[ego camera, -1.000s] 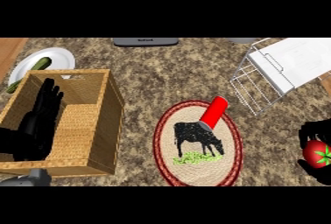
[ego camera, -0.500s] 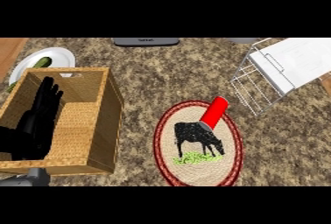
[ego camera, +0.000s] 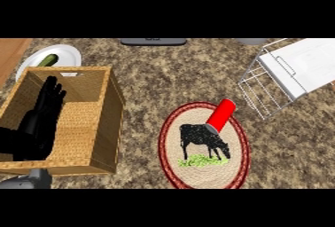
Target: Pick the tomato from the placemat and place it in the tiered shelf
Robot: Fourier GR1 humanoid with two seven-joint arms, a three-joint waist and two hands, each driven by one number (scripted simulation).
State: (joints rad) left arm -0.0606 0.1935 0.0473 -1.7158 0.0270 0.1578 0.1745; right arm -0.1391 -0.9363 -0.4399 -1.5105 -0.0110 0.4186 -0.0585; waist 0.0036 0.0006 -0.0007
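no tomato on the placemat (ego camera: 204, 146), left hand (ego camera: 36, 122) fingers straight

The left hand (ego camera: 40, 124) is matt black with long slender fingers; a grey forearm (ego camera: 29, 181) shows below it.

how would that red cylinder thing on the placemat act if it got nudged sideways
The red cylinder lies on its side, half on the round placemat, so it would probably roll rather than slide. Its smooth, straight body looks rigid, not floppy. The woven mat and its raised rim may slow or turn a roll; off the mat, on the counter, it could travel further.
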